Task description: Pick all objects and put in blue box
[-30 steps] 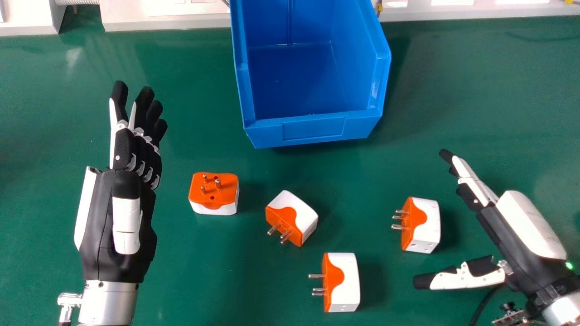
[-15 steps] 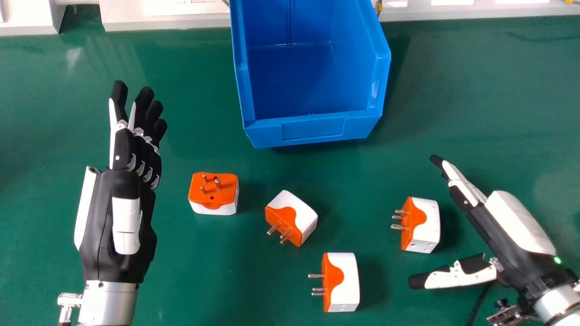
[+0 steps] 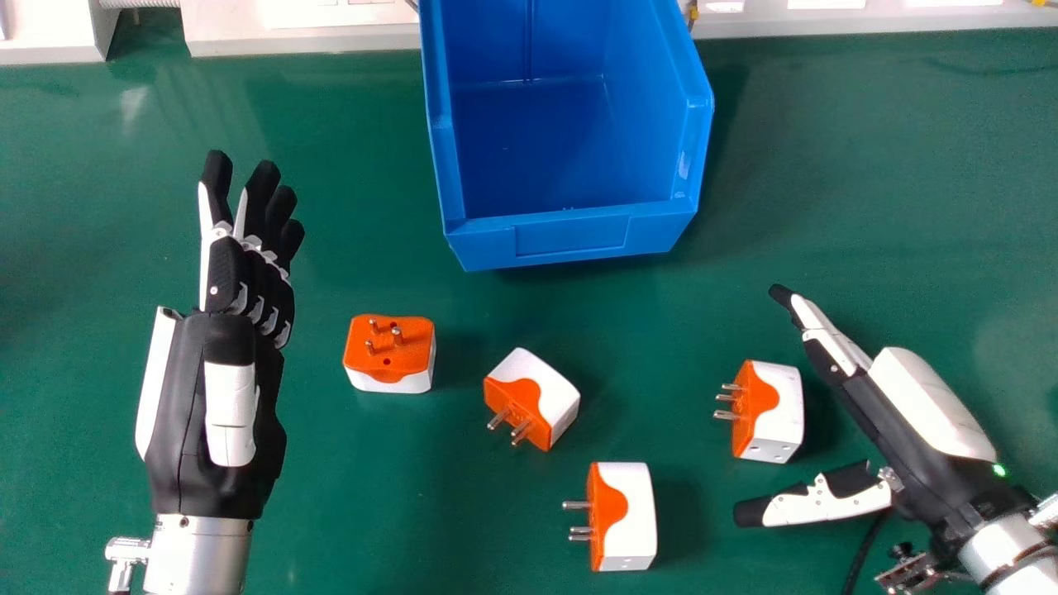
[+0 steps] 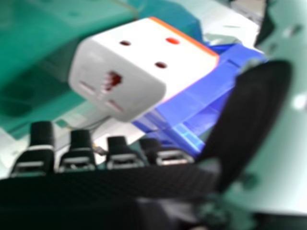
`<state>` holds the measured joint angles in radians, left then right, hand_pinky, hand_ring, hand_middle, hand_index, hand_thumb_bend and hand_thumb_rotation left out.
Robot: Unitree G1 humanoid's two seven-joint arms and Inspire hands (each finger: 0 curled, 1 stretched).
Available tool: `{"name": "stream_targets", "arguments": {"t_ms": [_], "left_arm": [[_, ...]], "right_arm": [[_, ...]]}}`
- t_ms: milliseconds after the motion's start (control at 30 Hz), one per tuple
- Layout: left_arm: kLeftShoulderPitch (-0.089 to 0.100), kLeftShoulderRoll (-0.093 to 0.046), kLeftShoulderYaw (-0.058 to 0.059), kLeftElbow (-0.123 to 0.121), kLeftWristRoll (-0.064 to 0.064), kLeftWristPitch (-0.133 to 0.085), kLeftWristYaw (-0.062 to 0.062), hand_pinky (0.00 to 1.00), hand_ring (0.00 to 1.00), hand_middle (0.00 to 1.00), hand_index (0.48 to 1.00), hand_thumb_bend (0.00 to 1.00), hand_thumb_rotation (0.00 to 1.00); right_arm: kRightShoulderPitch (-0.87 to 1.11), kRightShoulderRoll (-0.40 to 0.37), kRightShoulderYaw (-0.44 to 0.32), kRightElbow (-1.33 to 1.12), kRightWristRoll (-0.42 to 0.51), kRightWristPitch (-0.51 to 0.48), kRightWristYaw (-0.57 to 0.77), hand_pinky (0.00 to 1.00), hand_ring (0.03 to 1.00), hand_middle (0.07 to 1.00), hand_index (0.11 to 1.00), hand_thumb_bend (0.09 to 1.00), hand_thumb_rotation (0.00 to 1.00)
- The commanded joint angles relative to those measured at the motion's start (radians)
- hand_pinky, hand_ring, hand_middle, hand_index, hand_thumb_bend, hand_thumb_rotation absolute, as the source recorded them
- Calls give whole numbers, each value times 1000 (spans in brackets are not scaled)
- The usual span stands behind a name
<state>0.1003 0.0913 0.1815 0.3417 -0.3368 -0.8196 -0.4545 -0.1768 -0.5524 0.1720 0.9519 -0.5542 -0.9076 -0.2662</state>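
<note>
Near my open-fingered right hand (image 3: 926, 405) sat a plug (image 3: 777, 413)
I judged it light, stiff and slick, best gripped round its white body; my left hand's (image 3: 229, 339) fingers were open too

Four orange-and-white adapters (image 3: 777, 409) before the blue box (image 3: 570, 237), the right hand (image 3: 930, 405) beside one, apparently apart.

Green tabletop (image 3: 372, 496), pale ledge (image 3: 306, 40) behind.

Blue box (image 3: 570, 235); green table (image 3: 331, 512); orange-and-white plugs (image 3: 626, 516).
</note>
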Motion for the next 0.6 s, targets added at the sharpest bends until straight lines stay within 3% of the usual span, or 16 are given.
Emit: {"name": "stream_targets", "arguments": {"t_ms": [0, 567], "left_arm": [[0, 0, 0, -22, -6, -20, -2, 1000, 995, 1000, 1000, 944, 957], [2, -2, -3, -26, -15, -19, -7, 1000, 994, 1000, 1000, 940, 956]], "right_arm": [[-23, -2, 4, 2, 18, -3, 5, 881, 959, 998, 1000, 1000, 387], [-55, 5, 27, 46, 20, -7, 6, 877, 965, 1000, 1000, 1000, 380]]}}
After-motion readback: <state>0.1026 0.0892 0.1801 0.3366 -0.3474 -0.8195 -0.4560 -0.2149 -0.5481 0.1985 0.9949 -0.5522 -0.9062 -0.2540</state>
